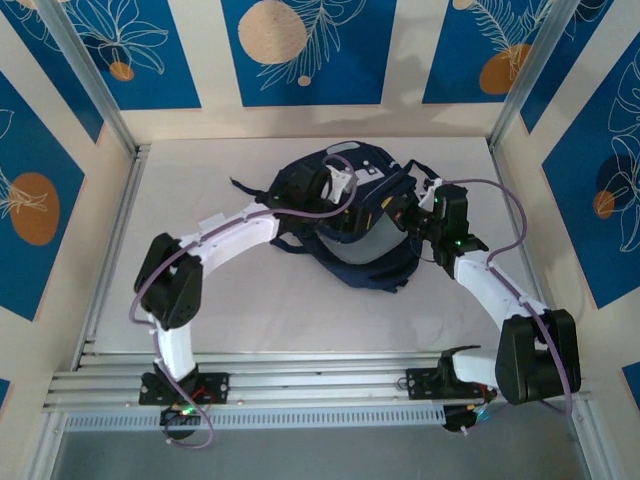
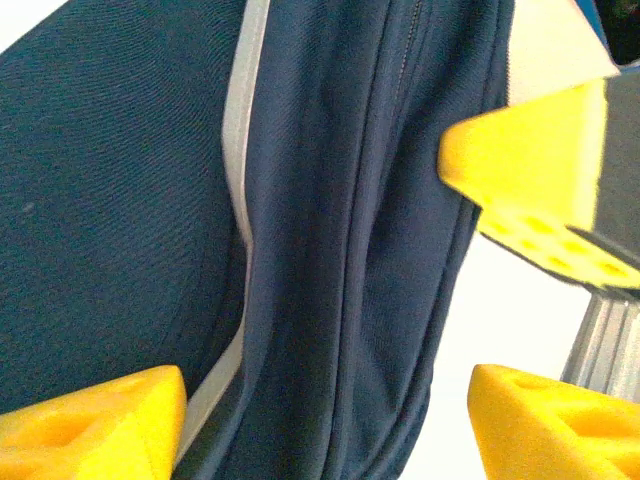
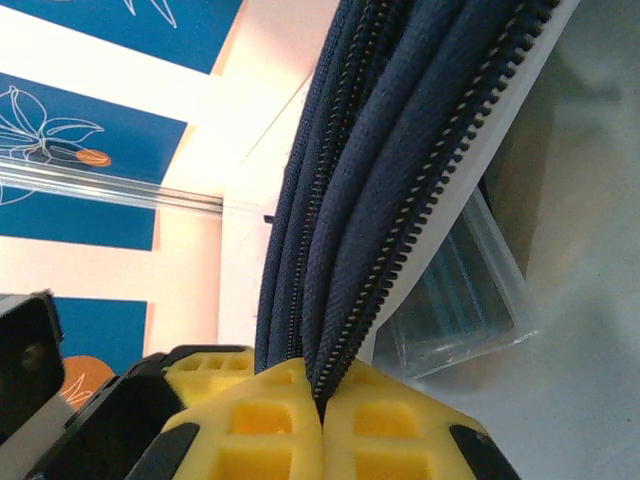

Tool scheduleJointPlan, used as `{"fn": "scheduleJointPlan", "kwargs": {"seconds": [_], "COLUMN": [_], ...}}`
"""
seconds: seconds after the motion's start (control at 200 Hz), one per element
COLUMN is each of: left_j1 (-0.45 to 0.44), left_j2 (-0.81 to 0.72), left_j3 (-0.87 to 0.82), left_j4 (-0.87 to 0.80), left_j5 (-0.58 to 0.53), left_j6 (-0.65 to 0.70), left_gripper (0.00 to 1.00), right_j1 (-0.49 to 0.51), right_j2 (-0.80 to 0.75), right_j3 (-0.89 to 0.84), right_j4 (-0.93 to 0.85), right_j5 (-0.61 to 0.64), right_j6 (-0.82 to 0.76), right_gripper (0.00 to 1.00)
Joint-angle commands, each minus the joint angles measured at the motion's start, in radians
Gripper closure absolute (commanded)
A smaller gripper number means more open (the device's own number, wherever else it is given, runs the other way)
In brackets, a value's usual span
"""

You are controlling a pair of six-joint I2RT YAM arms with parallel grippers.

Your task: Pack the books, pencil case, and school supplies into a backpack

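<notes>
Yellow pads (image 2: 90, 425) of the left pincer (image 2: 320, 430) fill the near corners of its wrist view. They stand wide apart with nothing between them, hovering right over the large navy-blue fabric backpack (image 2: 100, 200) and its pale grey stripe (image 2: 238, 130). From above, that left pincer (image 1: 340, 185) sits over the middle of the backpack (image 1: 380, 275), which lies between the two pincers in the middle of the white table (image 1: 250, 300).

On to the right pincer (image 3: 322, 415): its pads are pressed tight together on the toothed zip edge (image 3: 400, 230) of the backpack's opening, holding that lip up. Just right of it, a whitish, partly clear plastic piece (image 3: 470, 300) with blue showing through lies against pale grey lining. That looks like inside the mouth, though I can't be sure.

My call is that packing is close to finished. The bag is the one loose thing I can make out on the table, so the books and the pencil case are presumably inside, but I can't confirm it. What's left looks like closing the zip.

Near the arm bases run aluminium rails (image 1: 300, 385). Metal posts (image 1: 85, 75) frame cream walls hung with blue panels (image 1: 300, 40) of white leaves and orange discs.
</notes>
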Motion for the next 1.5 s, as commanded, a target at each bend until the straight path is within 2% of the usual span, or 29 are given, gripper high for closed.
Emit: {"fn": "scheduleJointPlan", "kwargs": {"seconds": [0.0, 0.16, 0.295, 0.605, 0.77, 0.97, 1.075, 1.305, 1.495], "left_j1": [0.074, 0.188, 0.249, 0.269, 0.269, 0.251, 0.223, 0.168, 0.143], "left_j2": [-0.080, -0.128, -0.109, 0.039, 0.128, 0.159, 0.145, 0.057, 0.044], "left_j3": [-0.106, -0.299, -0.382, -0.281, -0.203, -0.212, -0.209, -0.264, -0.220], "left_j4": [0.082, 0.259, 0.356, 0.402, 0.318, 0.350, 0.298, 0.177, 0.021], "left_j5": [-0.010, -0.040, -0.088, -0.046, -0.023, 0.125, 0.149, 0.137, 0.083], "left_j6": [-0.043, -0.164, -0.201, -0.103, -0.058, -0.069, -0.032, 0.026, 0.137], "left_gripper": [0.25, 0.25, 0.25, 0.25, 0.27, 0.33, 0.34, 0.36, 0.37], "right_j1": [-0.003, -0.004, -0.005, -0.001, 0.001, 0.006, 0.007, 0.008, 0.008], "right_j2": [-0.033, -0.043, -0.048, -0.063, -0.072, -0.060, -0.046, -0.037, -0.032], "right_j3": [0.041, 0.054, 0.056, 0.048, 0.040, 0.039, 0.040, 0.032, 0.033], "right_j4": [-0.012, -0.040, -0.045, -0.051, -0.048, -0.040, -0.030, -0.027, -0.025], "right_j5": [0.016, -0.010, -0.022, -0.040, -0.038, -0.037, -0.044, -0.044, -0.043], "right_j6": [-0.009, -0.011, -0.012, -0.016, -0.007, -0.006, -0.002, -0.005, -0.008], "right_gripper": [1.00, 1.00, 1.00, 1.00, 1.00, 1.00, 1.00, 1.00, 1.00]}}
